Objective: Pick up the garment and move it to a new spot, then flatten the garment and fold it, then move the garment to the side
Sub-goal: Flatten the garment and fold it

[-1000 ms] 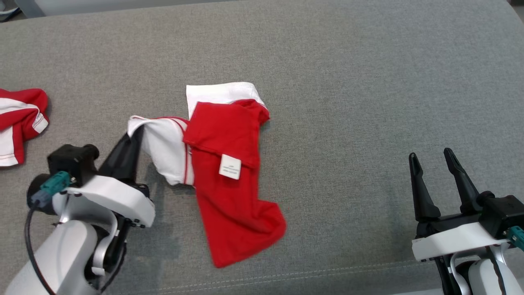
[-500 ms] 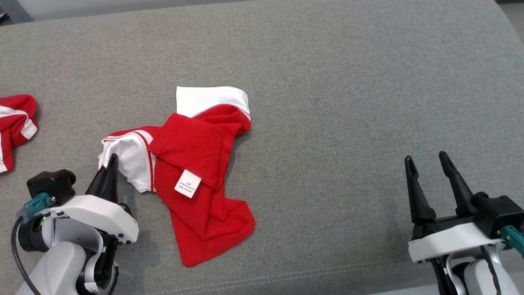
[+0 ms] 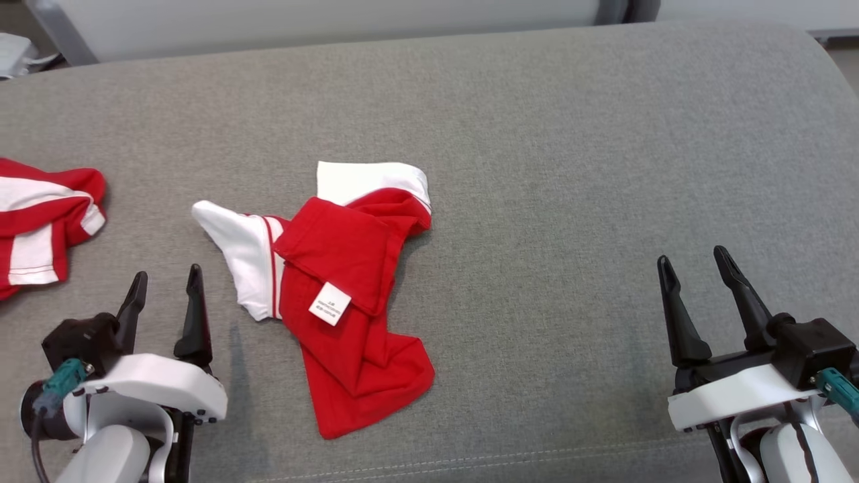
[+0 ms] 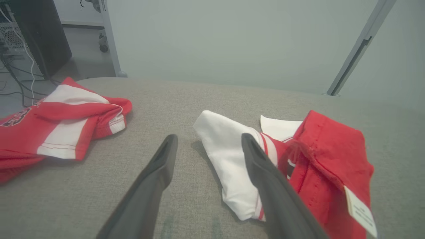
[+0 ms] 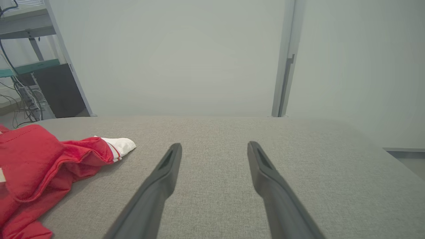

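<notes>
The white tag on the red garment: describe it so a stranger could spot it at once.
On the grey cushion, find the crumpled red and white garment in the middle, not the other garment at the left edge. Near its centre a small printed white tag sits on a folded red flap, the only white patch ringed by red.

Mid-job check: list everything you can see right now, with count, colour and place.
Crumpled red-and-white garment: one, red and white, middle of the cushion.
White sewn-in label: one, white, on that garment's red fold.
Second red-and-white garment: one, red with white panels, cushion's far left edge.
Grey fabric cushion: one, grey, under everything.
Left gripper: one, dark fingers, lower left, open, empty.
Right gripper: one, dark fingers, lower right, open, empty.
</notes>
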{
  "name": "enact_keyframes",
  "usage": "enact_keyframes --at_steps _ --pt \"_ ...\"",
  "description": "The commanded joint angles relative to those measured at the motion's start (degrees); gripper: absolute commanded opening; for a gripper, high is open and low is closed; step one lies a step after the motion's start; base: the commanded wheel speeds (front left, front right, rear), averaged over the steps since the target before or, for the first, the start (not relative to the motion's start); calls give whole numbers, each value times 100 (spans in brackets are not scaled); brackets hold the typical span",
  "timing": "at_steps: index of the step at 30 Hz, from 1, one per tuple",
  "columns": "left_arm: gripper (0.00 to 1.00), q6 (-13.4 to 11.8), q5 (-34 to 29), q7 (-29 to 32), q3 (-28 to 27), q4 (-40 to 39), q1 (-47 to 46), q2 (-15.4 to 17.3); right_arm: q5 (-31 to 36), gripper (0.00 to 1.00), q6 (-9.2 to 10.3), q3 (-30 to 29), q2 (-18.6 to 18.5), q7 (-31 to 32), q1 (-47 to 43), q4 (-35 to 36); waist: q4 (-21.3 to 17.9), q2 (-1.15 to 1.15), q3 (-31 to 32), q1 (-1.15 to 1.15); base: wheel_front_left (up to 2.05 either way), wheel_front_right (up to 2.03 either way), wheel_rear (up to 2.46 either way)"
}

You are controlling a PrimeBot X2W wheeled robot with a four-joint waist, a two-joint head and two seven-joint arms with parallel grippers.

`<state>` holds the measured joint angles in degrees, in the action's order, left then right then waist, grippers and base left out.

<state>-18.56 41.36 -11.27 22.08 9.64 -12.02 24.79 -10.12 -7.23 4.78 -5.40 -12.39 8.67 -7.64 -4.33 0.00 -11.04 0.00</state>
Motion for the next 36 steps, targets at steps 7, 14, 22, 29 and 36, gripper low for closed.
enact_keyframes --at_steps 7,14,22,29,36 --pt "100 -408 -482 -185 -81 -992 308 281 135 100 -25 342 -118 89 -130 357 337 0 396 0 0 0 0" --pt "100 -888 -861 16 220 -1728 822 361 219 100 -25 654 -138 231 -361 531 488 0 625 0 0 0 0" --pt "100 -1170 -1000 241 349 -2214 1027 406 224 100 -25 732 -134 322 -509 675 599 0 632 0 0 0 0" --pt "100 -1204 -1019 292 402 -2312 970 374 214 100 -25 900 -215 366 -464 725 773 0 646 0 0 0 0" --pt "100 -1179 -1039 254 474 -2311 865 293 112 100 -25 2050 -466 557 -190 683 1106 0 552 0 0 0 0"
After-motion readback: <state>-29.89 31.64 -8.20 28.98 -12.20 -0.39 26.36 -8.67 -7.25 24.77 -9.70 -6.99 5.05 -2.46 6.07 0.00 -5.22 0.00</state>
